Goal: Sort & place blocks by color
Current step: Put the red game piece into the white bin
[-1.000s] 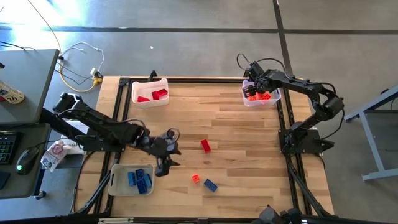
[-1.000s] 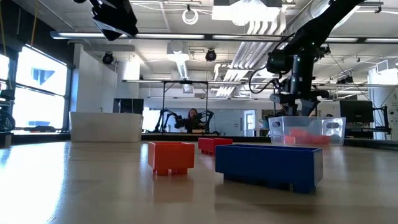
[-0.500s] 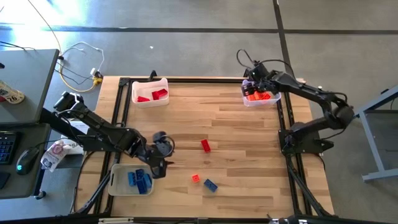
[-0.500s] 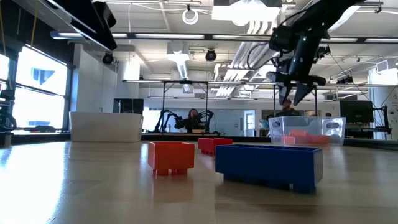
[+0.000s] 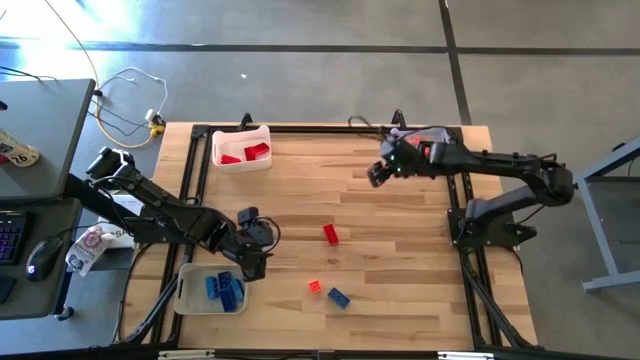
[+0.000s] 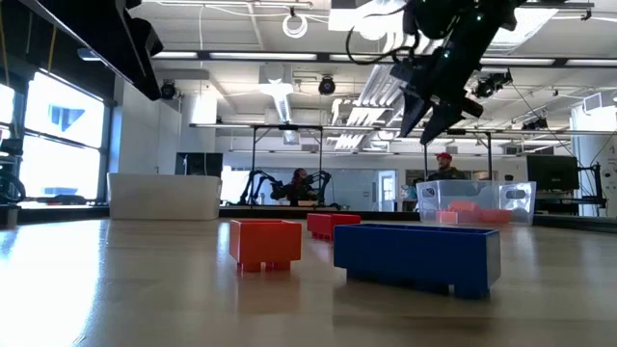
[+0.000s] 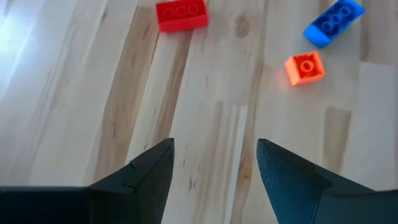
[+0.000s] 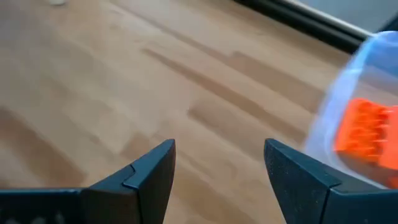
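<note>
Three loose bricks lie flat on the table: a red brick (image 5: pixel 330 234) (image 7: pixel 181 14), a small orange brick (image 5: pixel 314 286) (image 7: pixel 305 67) and a blue brick (image 5: pixel 339 297) (image 7: pixel 333 22). My left gripper (image 5: pixel 256 262) (image 7: pixel 214 155) is open and empty, above the table between the blue tray and the loose bricks. My right gripper (image 5: pixel 377 174) (image 8: pixel 219 158) is open and empty, above the table just left of the orange tray. Orange bricks (image 8: pixel 367 134) lie in that tray.
A tray with red bricks (image 5: pixel 241 150) stands at the far left. A tray with orange bricks (image 5: pixel 437 158) stands at the far right, partly under my right arm. A tray with blue bricks (image 5: pixel 211 288) stands at the near left. Bare wood lies mid-table.
My right gripper has left the orange tray, gone toward the table's left and near side, and now hangs over bare wood. My left gripper has drawn back toward the left, near the blue tray. The three loose bricks have stayed put.
</note>
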